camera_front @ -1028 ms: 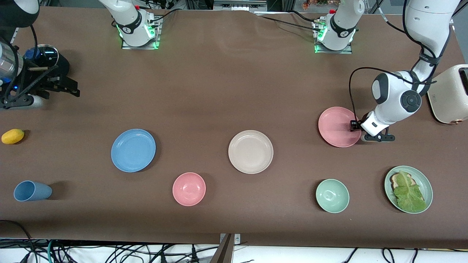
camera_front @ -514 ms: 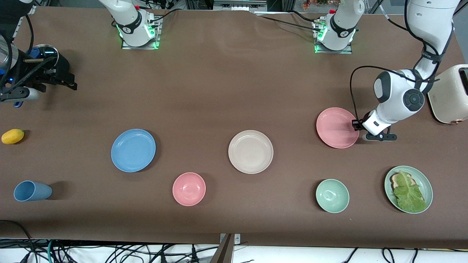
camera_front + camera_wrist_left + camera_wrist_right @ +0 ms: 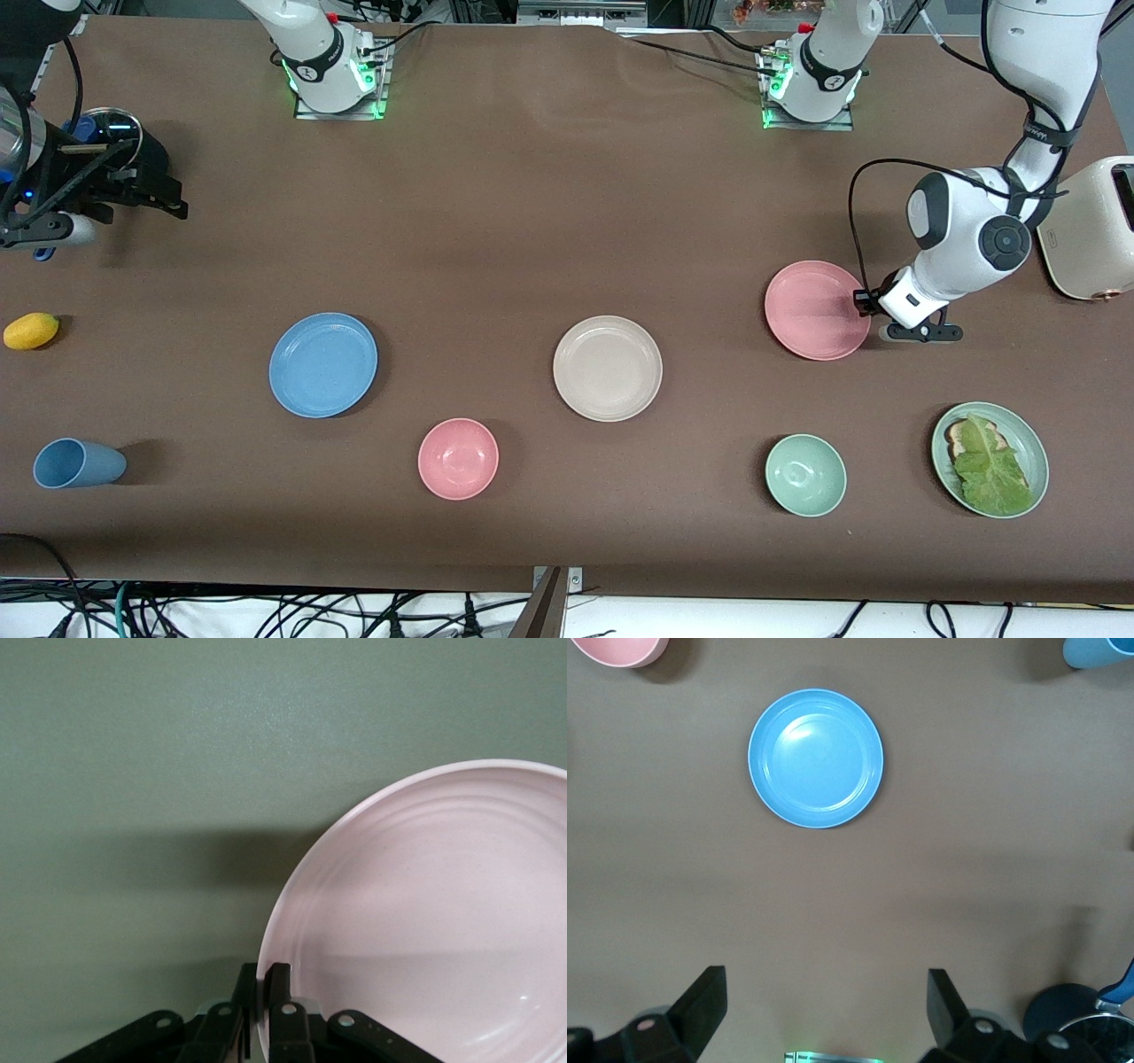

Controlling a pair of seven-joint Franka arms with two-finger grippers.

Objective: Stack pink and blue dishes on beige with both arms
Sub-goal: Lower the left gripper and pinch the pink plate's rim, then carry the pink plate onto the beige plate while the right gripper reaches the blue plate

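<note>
Nearest the front camera, the beige plate [image 3: 607, 368] and blue plate [image 3: 323, 364] lie untouched on the worktop. Farther off, the pink plate [image 3: 817, 309] has just been clamped at its rim by the left gripper [image 3: 859, 301] and looks ready for lifting. The right gripper [image 3: 824, 1010] waits with jaws released.

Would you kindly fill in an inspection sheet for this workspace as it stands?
Surface: brown table, flat.
Job's things: pink plate, blue plate, beige plate, all apart.
Clutter: pink bowl, green bowl, blue cup, lemon, lettuce plate, toaster.
Grippers: left claw shut on pink plate's rim; right claw open, waits up over the table.
Cables: black, along arms.
Surroundings: loose wires under the table edge.
</note>
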